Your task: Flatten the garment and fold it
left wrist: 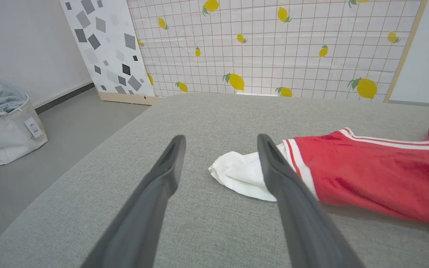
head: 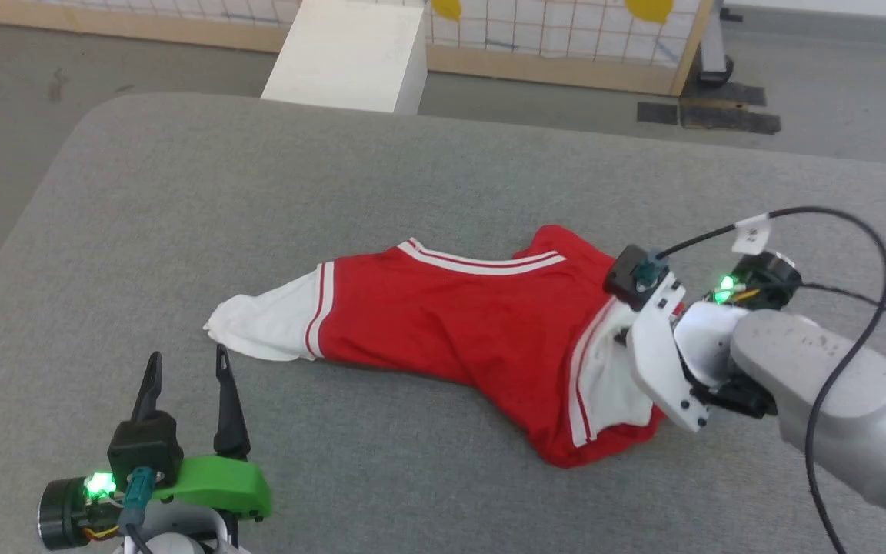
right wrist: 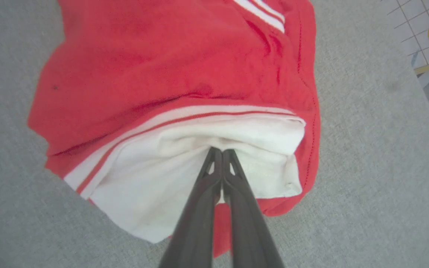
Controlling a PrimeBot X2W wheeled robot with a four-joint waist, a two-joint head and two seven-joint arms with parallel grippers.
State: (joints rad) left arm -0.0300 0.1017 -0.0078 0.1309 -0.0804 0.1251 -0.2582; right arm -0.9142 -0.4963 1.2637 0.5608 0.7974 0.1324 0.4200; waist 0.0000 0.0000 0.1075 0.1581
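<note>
Head view | garment (head: 451, 315) on grey table (head: 443, 177) | grey floor (head: 28, 77) | lemon-print screen (head: 566, 38)

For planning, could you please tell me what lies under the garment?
The garment lies on the grey table; anything beneath it is covered. The right hand pinches its white sleeve.

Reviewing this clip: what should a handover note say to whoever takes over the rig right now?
Left claw: open and empty, over the grey table, just short of the near white sleeve.
Right claw: shut, pinching a fold of the far white sleeve.
Jersey T-shirt: bunched and narrow on the table, not flat.
Done: one sleeve gripped.
Left: likely grip the near sleeve, spread the shirt flat, then fold it.
</note>
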